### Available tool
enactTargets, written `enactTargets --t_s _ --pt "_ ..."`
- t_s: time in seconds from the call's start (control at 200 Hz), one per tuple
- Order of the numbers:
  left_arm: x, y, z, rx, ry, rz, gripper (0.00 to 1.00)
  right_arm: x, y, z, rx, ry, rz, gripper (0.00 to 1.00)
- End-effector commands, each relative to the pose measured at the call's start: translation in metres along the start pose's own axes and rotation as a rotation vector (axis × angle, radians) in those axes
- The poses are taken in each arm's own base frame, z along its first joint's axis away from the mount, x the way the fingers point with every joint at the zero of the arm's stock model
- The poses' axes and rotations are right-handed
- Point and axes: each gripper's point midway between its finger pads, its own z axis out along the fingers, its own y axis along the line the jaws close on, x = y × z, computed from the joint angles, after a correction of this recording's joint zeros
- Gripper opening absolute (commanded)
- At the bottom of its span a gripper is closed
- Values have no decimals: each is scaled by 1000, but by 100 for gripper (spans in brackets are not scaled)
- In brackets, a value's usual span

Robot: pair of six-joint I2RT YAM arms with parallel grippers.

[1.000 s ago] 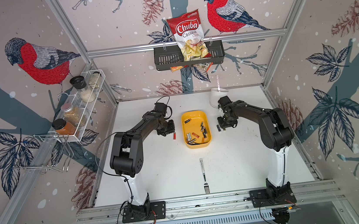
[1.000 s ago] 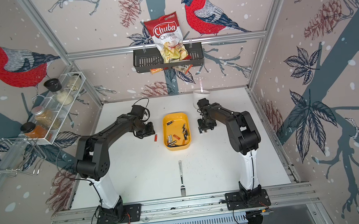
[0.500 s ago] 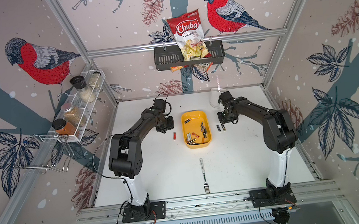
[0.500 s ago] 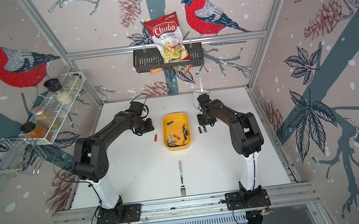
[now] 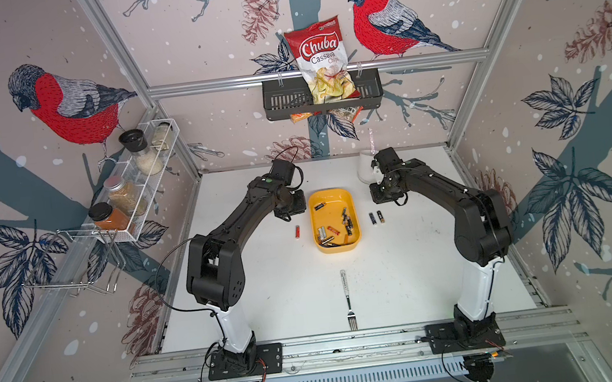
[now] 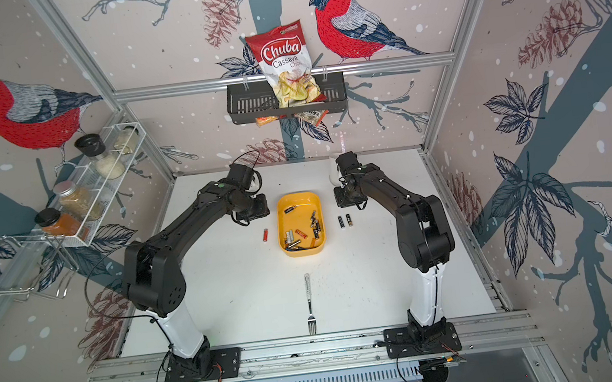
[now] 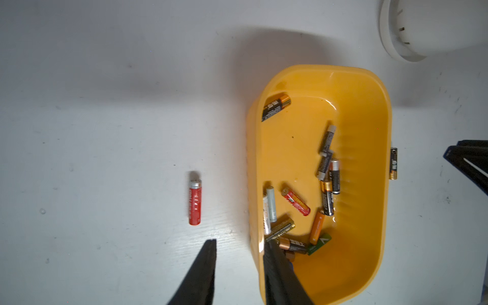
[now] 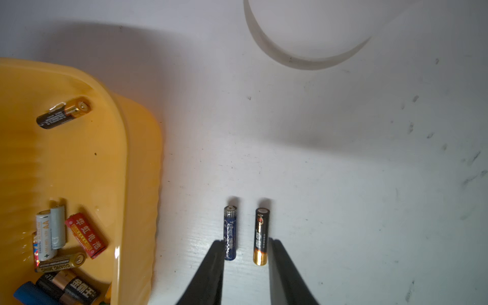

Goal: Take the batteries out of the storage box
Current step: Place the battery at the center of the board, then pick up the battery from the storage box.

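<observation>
Between the two grippers: the yellow storage box (image 7: 295,148) sits on the bench (image 7: 105,132).
Batteries in the box: most batteries (image 7: 327,195) lie crossed in a heap just ahead of the left gripper (image 7: 239,241). One black-and-copper cell (image 7: 276,107) lies alone farther ahead.
Batteries already out: a red battery (image 7: 195,202) lies ahead of the left gripper, on its side away from the box. A blue battery (image 8: 230,232) and a black-and-gold battery (image 8: 261,235) lie side by side, not touching, just ahead of the right gripper (image 8: 246,240).
Left gripper: partly open and empty; one finger crosses the box rim.
Right gripper: partly open, holding nothing; it is well above the height of the pair.
Handling, as judged: small, rigid, smooth cylinders that roll and slip easily but are not fragile.
Where to grip: across the middle of the barrel, fingers square to its length. The lone or topmost cells look easiest, since crossed ones may shift their neighbours. The box looks light and could slide if a finger pushes its wall.
</observation>
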Motion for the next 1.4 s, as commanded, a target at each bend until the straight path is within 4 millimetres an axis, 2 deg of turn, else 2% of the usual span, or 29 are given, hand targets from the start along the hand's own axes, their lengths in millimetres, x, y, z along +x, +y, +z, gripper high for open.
enactTargets --t_s 0.0,0.125,0.31,0.58,0.881,1.396 --pt "6 -7 2 -30 16 -16 35 -3 6 -7 -37 -16 27 34" --pt "13 -26 9 -32 28 6 35 -8 9 -16 -52 -46 28 35" --pt "29 -46 34 -8 74 21 35 -12 11 -26 -65 -72 25 35" --pt "39 -63 59 -16 123 52 36 -11 10 -32 -82 -82 35 36" --pt "55 -61 82 -43 183 62 36 -12 1 -33 -84 -84 49 37" --pt "66 -65 109 -54 226 79 39 -11 -3 -31 -88 -75 57 37"
